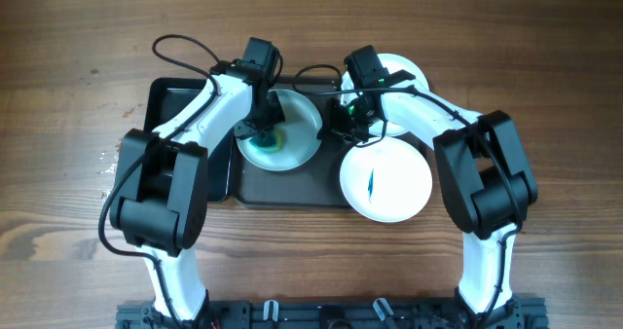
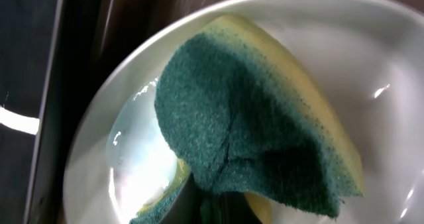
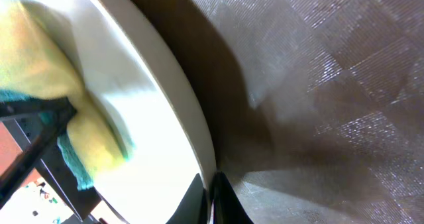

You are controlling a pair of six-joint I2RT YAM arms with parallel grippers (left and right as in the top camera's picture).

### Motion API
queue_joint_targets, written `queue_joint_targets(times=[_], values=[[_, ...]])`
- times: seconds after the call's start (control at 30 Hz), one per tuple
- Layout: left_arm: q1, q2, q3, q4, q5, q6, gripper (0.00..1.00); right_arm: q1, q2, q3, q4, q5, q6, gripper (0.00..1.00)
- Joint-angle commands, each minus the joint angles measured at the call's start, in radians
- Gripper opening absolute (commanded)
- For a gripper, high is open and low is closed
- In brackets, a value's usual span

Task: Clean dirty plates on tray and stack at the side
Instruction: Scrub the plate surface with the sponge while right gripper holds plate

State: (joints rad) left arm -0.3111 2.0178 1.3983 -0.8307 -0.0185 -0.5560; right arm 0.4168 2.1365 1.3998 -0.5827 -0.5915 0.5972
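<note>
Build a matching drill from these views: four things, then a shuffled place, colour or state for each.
Things:
1 sponge
2 front plate
3 tray
4 rear plate

Descriptions:
a grey-brown, textured floor
b green and yellow, on the middle plate
c far right, partly covered
d blue streak in its middle

Pairs: 1-b, 2-d, 3-a, 4-c

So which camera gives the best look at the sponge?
The left wrist view: the sponge fills the frame, green scouring face and yellow foam both clear, on the white plate. Overhead shows only a small green patch under the left arm. The right wrist view catches a blurred yellow-and-teal edge inside the plate's rim.
</note>
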Motion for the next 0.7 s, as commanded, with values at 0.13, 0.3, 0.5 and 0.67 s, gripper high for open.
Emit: queue_joint_targets(times=[0.13,0.3,0.5,0.67], values=[[0.006,0.027,-0.011,-0.035,0.310,0.128,0.04,0.005,0.049,-0.007,-0.005,0.003,0.005,0.04],[-0.011,0.027,-0.011,0.069,0.322,0.130,0.04,0.005,0.049,-0.007,-0.006,0.003,0.005,0.04],[-0.010,0.027,-0.011,0.129,-0.125,0.033,0.04,0.005,0.049,-0.007,-0.006,0.004,0.005,0.04],[-0.023,0.027,-0.011,0.062,-0.143,0.013,0.04,0.005,0.049,-0.007,-0.006,0.007,0.005,0.04]])
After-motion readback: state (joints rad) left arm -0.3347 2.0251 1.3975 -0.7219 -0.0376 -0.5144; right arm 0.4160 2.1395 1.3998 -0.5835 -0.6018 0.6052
